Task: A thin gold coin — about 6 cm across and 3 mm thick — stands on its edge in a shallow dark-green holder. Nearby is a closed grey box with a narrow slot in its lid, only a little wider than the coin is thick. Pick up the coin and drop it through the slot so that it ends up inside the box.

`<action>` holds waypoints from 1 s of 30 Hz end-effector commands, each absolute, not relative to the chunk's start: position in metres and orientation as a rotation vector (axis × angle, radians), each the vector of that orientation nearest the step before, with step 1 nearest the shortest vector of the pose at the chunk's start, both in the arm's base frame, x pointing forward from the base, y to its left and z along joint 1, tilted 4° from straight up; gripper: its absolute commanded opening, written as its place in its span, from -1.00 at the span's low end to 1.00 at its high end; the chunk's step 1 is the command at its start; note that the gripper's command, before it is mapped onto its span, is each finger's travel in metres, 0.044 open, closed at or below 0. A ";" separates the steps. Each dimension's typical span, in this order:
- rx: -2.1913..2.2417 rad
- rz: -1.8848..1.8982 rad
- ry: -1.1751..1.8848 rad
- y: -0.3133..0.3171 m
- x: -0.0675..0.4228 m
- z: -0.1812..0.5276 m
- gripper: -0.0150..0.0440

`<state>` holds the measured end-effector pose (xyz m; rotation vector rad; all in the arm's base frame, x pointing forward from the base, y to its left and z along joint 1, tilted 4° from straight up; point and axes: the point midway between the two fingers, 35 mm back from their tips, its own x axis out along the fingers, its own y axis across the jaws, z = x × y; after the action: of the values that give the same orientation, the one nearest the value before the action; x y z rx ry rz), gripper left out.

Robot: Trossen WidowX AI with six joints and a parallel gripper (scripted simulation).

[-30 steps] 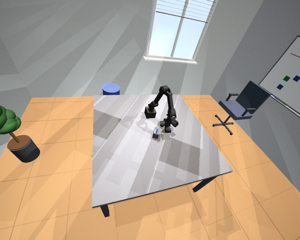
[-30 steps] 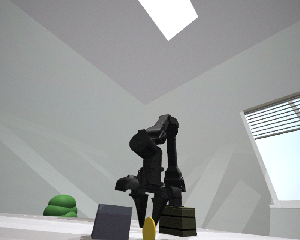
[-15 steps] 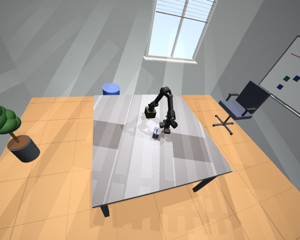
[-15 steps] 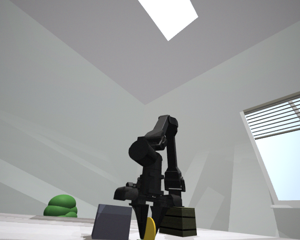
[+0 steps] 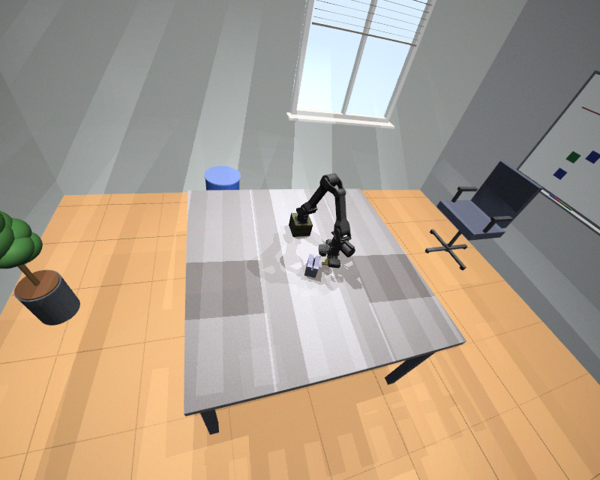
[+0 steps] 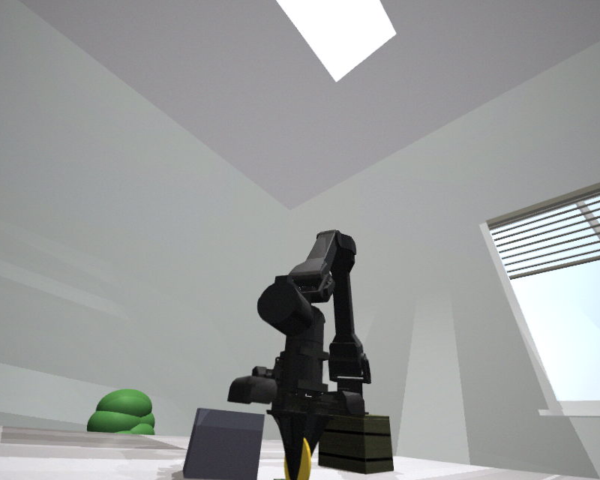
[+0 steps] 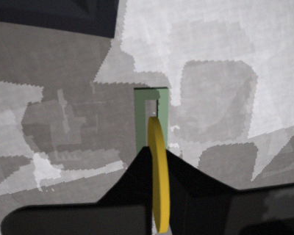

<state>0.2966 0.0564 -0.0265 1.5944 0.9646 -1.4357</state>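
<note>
Black two-fingered hand (image 7: 157,161) pinching thin yellow-gold coin (image 7: 158,172) on edge, just above pale-green slotted holder (image 7: 140,121). Closed grey box (image 6: 223,444) at ten o'clock of the coin. Streaked grey-white tabletop (image 5: 301,330) on orange tiled floor (image 5: 83,372); window (image 5: 360,56) at twelve o'clock.

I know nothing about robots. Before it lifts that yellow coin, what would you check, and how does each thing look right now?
1. Tool shut on the coin: ok.
2. Coin upright, edge-on between the fingers: ok.
3. Coin free of the green holder: cannot tell.
4. Grey box close by, beside the tool: ok.
5. Slot in the box lid lined up with the coin: cannot tell; the slot is too small to judge in the top view.
</note>
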 end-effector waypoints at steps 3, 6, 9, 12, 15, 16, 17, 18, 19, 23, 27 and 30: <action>1.599 -1.437 0.967 0.057 0.297 -0.021 -0.49; 1.599 -1.437 0.967 0.057 0.298 -0.014 -0.49; 1.599 -1.437 0.966 0.057 0.298 -0.006 -0.49; 1.599 -1.437 0.966 0.056 0.298 0.001 -0.49; 1.599 -1.436 0.966 0.056 0.298 0.009 -0.49; 1.599 -1.436 0.966 0.056 0.298 0.011 -0.49; 1.599 -1.436 0.966 0.056 0.298 0.014 -0.49; 1.600 -1.436 0.966 0.056 0.298 0.016 -0.49; 1.600 -1.436 0.966 0.056 0.298 0.019 -0.49; 1.600 -1.436 0.966 0.055 0.297 0.029 -0.49; 1.600 -1.436 0.966 0.055 0.296 0.039 -0.49; 1.600 -1.436 0.966 0.054 0.295 0.047 -0.49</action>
<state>0.2945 0.0539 0.0362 1.5955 0.9622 -1.4446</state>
